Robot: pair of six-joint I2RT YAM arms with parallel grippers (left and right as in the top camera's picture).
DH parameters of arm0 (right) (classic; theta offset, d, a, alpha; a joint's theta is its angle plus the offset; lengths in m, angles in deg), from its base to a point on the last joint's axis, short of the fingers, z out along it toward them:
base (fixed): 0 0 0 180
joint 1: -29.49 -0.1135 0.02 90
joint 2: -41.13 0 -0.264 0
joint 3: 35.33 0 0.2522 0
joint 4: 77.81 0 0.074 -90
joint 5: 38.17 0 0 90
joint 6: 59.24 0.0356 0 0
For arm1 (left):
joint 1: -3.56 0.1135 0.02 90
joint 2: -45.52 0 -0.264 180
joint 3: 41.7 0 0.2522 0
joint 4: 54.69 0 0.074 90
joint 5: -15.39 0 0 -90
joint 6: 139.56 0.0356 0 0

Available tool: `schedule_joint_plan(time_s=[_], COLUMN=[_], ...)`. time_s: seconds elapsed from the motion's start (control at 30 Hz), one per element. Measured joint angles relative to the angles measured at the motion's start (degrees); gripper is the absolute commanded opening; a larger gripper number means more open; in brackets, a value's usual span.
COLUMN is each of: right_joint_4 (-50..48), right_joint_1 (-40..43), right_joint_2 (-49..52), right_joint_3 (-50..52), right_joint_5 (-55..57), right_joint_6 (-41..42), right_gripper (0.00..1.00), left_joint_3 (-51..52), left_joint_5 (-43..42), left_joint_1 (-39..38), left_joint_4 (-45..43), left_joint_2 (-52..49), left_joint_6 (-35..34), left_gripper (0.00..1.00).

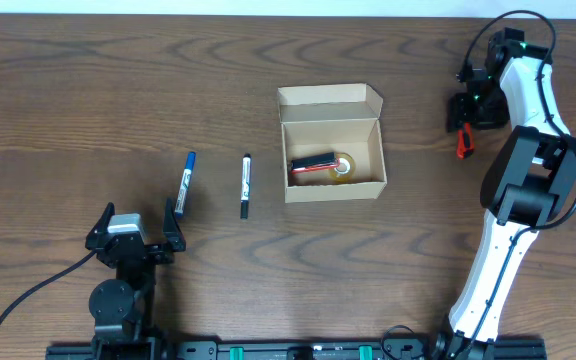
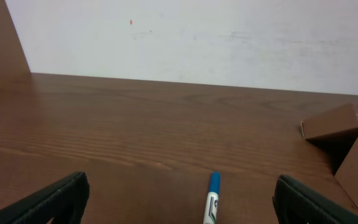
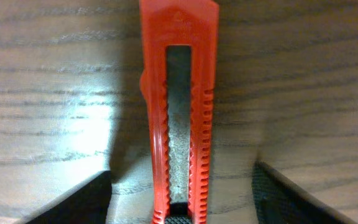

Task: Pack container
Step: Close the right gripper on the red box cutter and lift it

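Observation:
The container [image 1: 331, 106] is a small tan cardboard box at the table's middle, its flap lid open toward the back. Inside lie a red and black item [image 1: 313, 163] and a yellowish round thing [image 1: 343, 166]. My right gripper [image 1: 464, 115] is open at the far right, low over a red utility knife [image 1: 461, 144]. In the right wrist view the knife [image 3: 179, 93] lies on the table between my open fingers [image 3: 182, 196]. My left gripper [image 1: 136, 226] is open and empty at the front left, just in front of a blue marker [image 1: 186, 181], which also shows in the left wrist view [image 2: 212, 199].
A black marker [image 1: 245, 186] lies between the blue marker and the box. The box corner [image 2: 334, 124] shows at the right of the left wrist view. My left fingers [image 2: 182, 205] frame the blue marker on the wooden table.

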Motion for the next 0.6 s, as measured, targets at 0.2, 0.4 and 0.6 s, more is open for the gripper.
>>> schedule_joint_plan(time_s=[0.2,0.4,0.6], right_joint_4=[-0.1,0.0,-0.1], right_joint_1=[0.0,0.0,0.0], right_joint_2=[0.0,0.0,0.0], right_joint_3=[0.0,0.0,0.0], right_joint_5=[-0.1,-0.2,-0.5], right_joint_6=[0.3,0.7,1.1], right_gripper=[0.16,0.01,0.01], left_joint_3=[0.0,0.0,0.0], left_joint_5=[0.0,0.0,0.0], left_joint_1=[0.0,0.0,0.0], left_joint_4=[0.0,0.0,0.0], left_joint_2=[0.0,0.0,0.0], left_joint_6=[0.0,0.0,0.0], left_gripper=[0.95,0.95,0.95])
